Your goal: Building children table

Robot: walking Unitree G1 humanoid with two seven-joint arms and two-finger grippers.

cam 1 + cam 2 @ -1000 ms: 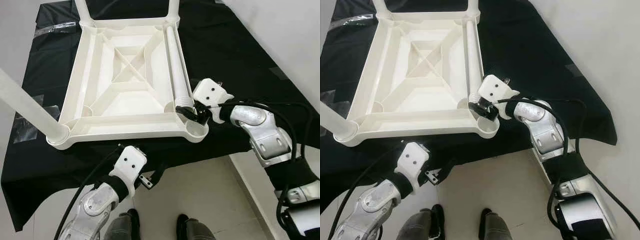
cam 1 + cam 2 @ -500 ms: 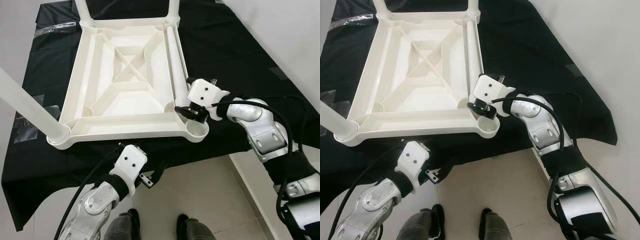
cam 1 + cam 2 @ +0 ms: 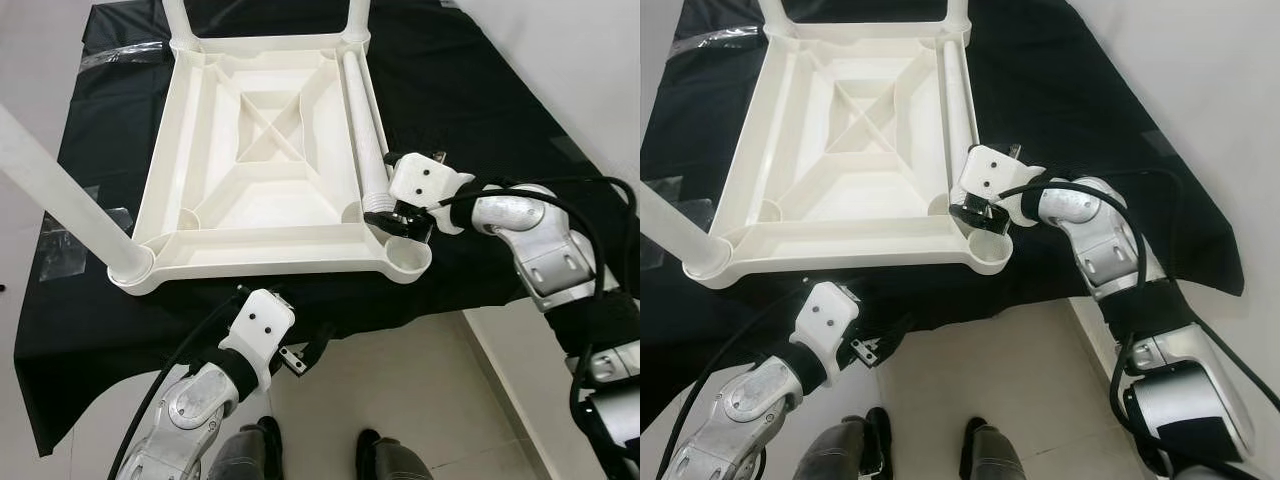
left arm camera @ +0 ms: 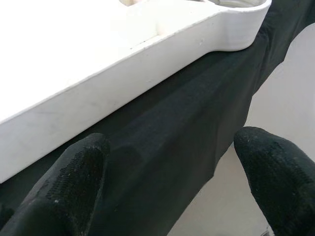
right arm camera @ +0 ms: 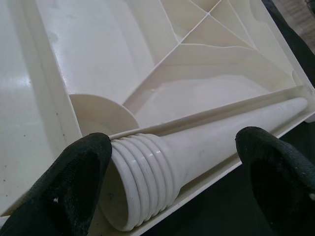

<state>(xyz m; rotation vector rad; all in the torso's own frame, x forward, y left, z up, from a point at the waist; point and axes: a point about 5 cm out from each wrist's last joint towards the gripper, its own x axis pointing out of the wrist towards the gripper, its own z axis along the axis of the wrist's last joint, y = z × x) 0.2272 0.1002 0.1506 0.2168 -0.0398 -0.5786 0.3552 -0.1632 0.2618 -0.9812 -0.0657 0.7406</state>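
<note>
A white plastic children's table [image 3: 270, 262] lies upside down on a black cloth. One fitted leg [image 3: 60, 190] rises from the near left corner, and two more stand at the far corners. A loose leg [image 3: 362, 120] lies along the inside of the right rim, its threaded end [image 5: 142, 177] close to the bare near right corner socket [image 3: 410, 262]. My right gripper [image 5: 172, 182] is open, with its fingers [image 5: 74, 182] either side of that threaded end. Below the table's front edge, my left gripper [image 4: 170, 182] hangs open over the cloth and holds nothing.
The black cloth [image 3: 470, 110] drapes over the support's front edge down to a pale tiled floor [image 3: 400, 380]. My feet [image 3: 390, 460] stand just before it. A white wall [image 3: 560, 50] runs along the right. Clear tape patches [image 3: 60, 255] lie on the cloth at left.
My right gripper has turned slightly, keeping its open fingers around the loose leg's threaded end. The whole view has shifted slightly. The left arm has stayed where it was.
</note>
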